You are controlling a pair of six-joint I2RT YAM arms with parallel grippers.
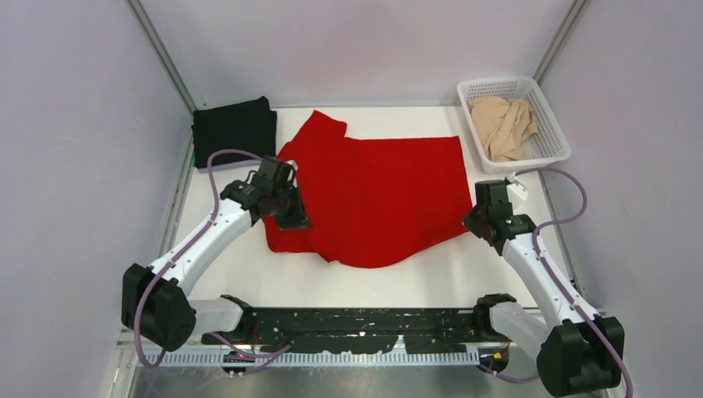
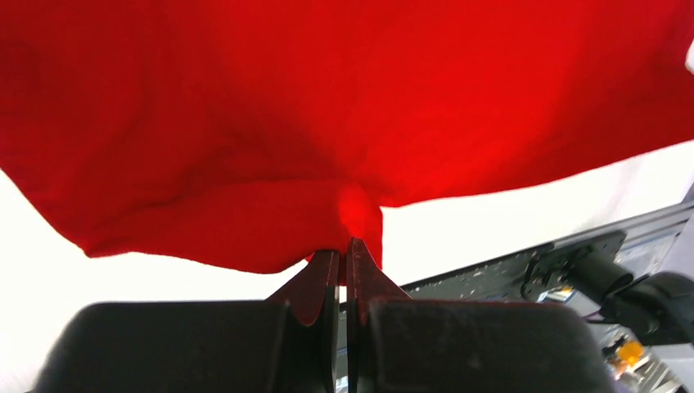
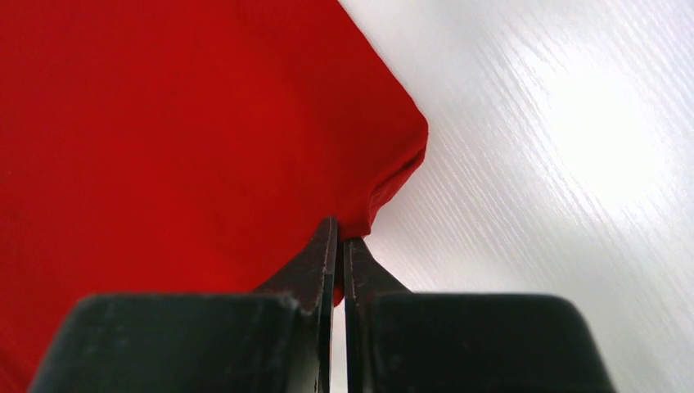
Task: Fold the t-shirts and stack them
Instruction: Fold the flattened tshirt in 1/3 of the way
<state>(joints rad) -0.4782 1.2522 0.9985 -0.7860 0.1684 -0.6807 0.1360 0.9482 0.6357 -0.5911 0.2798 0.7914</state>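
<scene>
- Top external is showing the red shirt [image 1: 373,199] lying on the table [image 1: 249,278].
- My left gripper [image 2: 345,248] and right gripper [image 3: 337,232] are pinching its edges tight.
- I am folding it; next, both should be releasing it together.

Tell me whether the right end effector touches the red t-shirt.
Touching. Right wrist view: the right end effector is shut on a corner of the red t-shirt.

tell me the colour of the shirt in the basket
Beige shirt, best in the top external view.
</scene>
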